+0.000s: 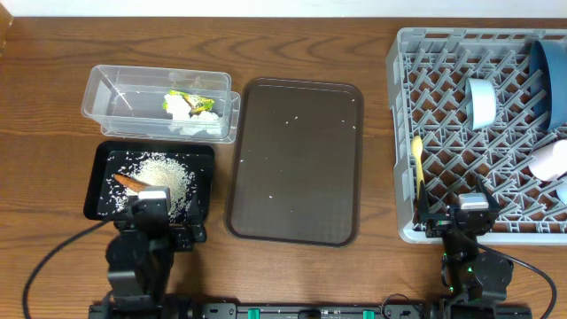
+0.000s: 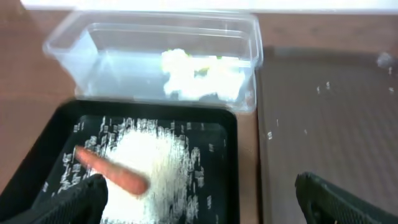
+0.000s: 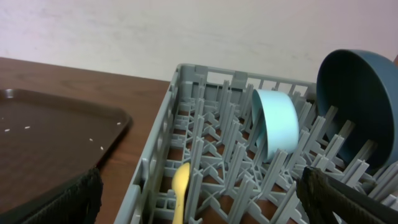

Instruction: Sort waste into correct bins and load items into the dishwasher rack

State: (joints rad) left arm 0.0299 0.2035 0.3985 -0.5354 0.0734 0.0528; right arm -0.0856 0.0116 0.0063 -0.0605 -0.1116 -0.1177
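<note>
Seeing left claw [image 2: 199, 190] and right claw [image 3: 199, 186] both spread apart, we judge the pale yellow spoon [image 1: 416, 164] in the dishwasher rack [image 1: 400, 97] light, stiff, slippery; pinch mid-handle.

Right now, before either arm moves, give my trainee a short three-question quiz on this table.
1. True or false: the carrot piece lies on the rice pile in the black tray.
2. The pale yellow spoon lies: A) in the black tray; B) in the dishwasher rack; C) in the clear tub.
3. Short answer: what is scattered on the brown serving tray?

Key: 1 true. 2 B. 3 a few stray grains of rice.
</note>
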